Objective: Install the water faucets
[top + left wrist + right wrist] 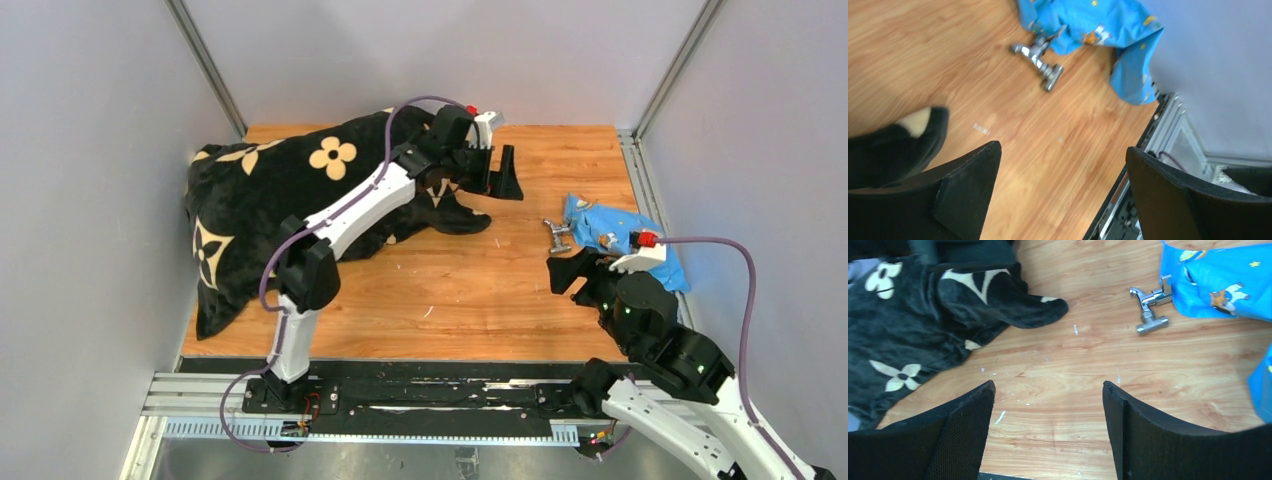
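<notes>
Wooden tabletop (450, 290) before us bears a shiny chrome T-shaped faucet (1149, 310) at the edge of the blue bag (1218, 280), apart from the black flowered blanket (923, 325), and we see our left gripper (1063, 155) and right gripper (1048, 390) both spread wide, holding nothing.

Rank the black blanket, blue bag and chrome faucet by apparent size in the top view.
Largest: black blanket.
Then: blue bag, partly hidden by the right arm.
Smallest: chrome faucet.

Nothing legible anywhere on this scene: the black blanket (260, 190) carries only tan flower motifs, and the blue bag (592, 213) shows small cartoon prints, too blurred to yield any letters
</notes>
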`<state>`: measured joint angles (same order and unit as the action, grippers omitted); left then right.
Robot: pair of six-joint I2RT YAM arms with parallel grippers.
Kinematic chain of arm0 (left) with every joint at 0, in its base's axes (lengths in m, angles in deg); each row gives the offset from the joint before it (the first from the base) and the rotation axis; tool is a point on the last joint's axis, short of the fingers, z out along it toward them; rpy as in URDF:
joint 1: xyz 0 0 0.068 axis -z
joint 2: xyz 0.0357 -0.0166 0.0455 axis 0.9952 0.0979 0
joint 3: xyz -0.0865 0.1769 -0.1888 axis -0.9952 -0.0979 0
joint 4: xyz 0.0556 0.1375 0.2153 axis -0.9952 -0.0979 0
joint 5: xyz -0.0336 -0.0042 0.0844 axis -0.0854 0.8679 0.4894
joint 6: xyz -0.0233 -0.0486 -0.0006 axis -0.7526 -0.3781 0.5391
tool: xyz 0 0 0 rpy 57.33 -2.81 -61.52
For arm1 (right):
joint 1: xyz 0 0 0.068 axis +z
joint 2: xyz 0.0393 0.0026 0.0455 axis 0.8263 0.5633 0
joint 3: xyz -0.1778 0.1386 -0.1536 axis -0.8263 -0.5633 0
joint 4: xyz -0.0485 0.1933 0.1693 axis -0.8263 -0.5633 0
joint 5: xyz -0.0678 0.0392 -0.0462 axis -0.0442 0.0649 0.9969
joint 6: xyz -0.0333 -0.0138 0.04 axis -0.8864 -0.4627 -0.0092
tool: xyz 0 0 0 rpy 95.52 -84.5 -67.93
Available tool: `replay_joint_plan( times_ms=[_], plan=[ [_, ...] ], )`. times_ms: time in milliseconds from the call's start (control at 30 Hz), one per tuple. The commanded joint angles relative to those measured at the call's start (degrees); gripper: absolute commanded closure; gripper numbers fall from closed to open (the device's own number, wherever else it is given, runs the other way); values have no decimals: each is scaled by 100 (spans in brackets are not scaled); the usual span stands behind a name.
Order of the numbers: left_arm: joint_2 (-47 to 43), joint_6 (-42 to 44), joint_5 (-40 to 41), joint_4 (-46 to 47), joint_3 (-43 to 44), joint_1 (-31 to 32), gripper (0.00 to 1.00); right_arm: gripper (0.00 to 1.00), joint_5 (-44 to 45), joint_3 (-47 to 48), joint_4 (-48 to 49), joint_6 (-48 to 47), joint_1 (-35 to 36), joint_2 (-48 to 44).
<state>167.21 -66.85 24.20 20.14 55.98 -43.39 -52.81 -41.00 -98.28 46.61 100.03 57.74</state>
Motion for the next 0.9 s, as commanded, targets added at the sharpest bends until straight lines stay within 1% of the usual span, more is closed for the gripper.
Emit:
replay_joint_plan(
  times_ms=[0,33,133,233,333,400,533,633,667,767,867],
  plan=[
    [-1315,603,840,-366,-986,14,2,22,631,217,-306,-93,-75,219],
    [-1748,605,1012,-284,-1519,14,2,22,736,216,-348,-103,-73,308],
    [-2785,650,1523,-96,-2716,14,2,19,913,222,-439,-177,-84,581],
    [-3856,791,2264,15,-3970,14,2,15,936,279,-569,-214,-89,1028],
    [-4942,924,3209,143,-5107,10,2,9,792,316,-586,-260,-136,1527],
    [-5640,835,3621,69,-5671,-7,2,4,559,344,-537,-354,-244,1842],
    [-6750,606,4130,-340,-6319,-12,2,2,-245,464,-367,-608,-734,2369],
    [-7342,262,4524,-727,-6494,-12,2,0,-777,665,-401,-694,-1164,2784],
    [-7472,180,4621,-883,-6501,-12,2,0,-698,763,-492,-597,-1249,2910],
    [-7729,75,4882,-1172,-6564,-12,2,0,44,1125,-1017,-5,-1288,3286],
    [-7857,66,5250,-1215,-6821,-12,2,0,455,1403,-1417,31,-1287,3539]
  ],
)
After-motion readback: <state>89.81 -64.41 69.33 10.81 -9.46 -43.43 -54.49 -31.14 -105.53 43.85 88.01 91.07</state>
